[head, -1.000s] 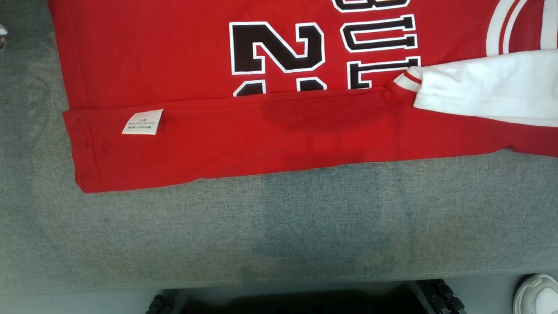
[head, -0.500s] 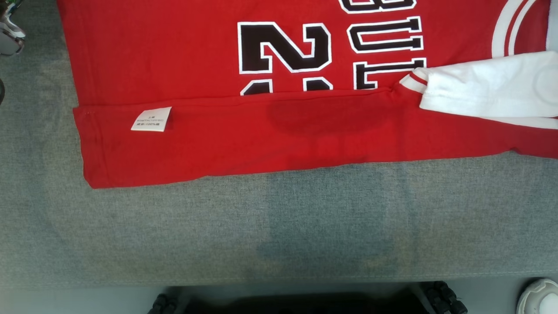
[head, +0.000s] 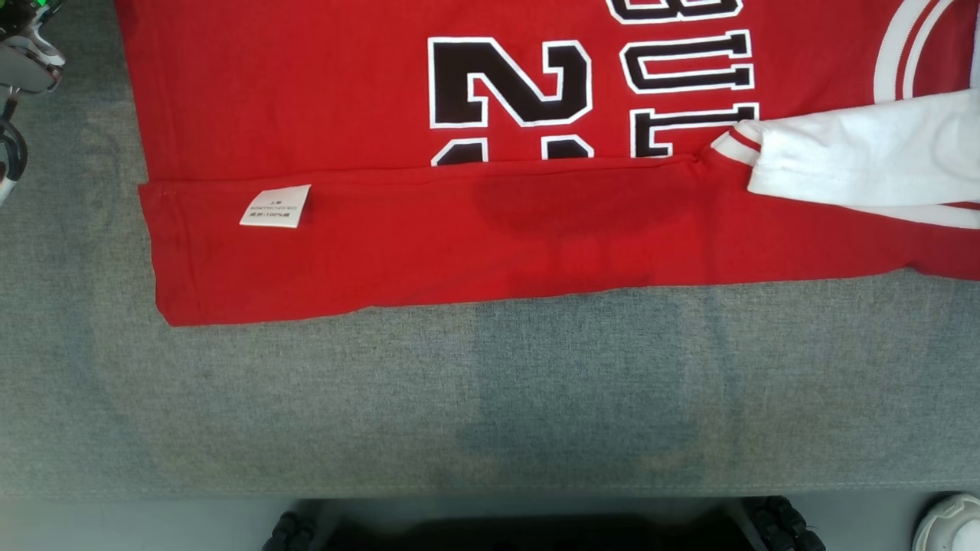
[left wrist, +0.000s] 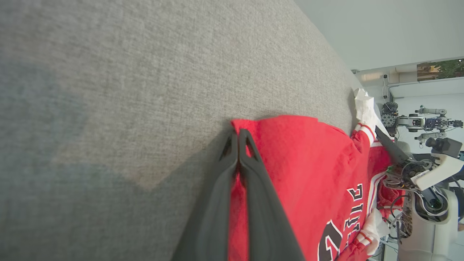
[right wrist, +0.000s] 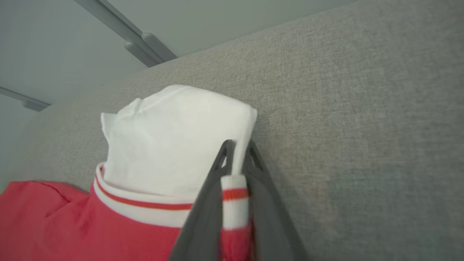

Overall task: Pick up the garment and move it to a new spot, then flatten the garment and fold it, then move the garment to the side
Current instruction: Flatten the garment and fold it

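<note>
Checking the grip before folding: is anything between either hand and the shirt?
Nothing visible. The left hand is shut on the edge of the shirt; the right hand pinches its striped trim by the white sleeve.

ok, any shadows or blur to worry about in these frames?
Head view: soft shadow patch across the shirt and the grey surface below; print sharp. Left wrist view: broad shadow on the surface beside the left gripper. Right wrist view: striped band in the right gripper slightly smeared.

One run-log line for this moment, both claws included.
phase: fold grasp | left claw: shut on red jersey corner | right claw: shut on striped trim
</note>
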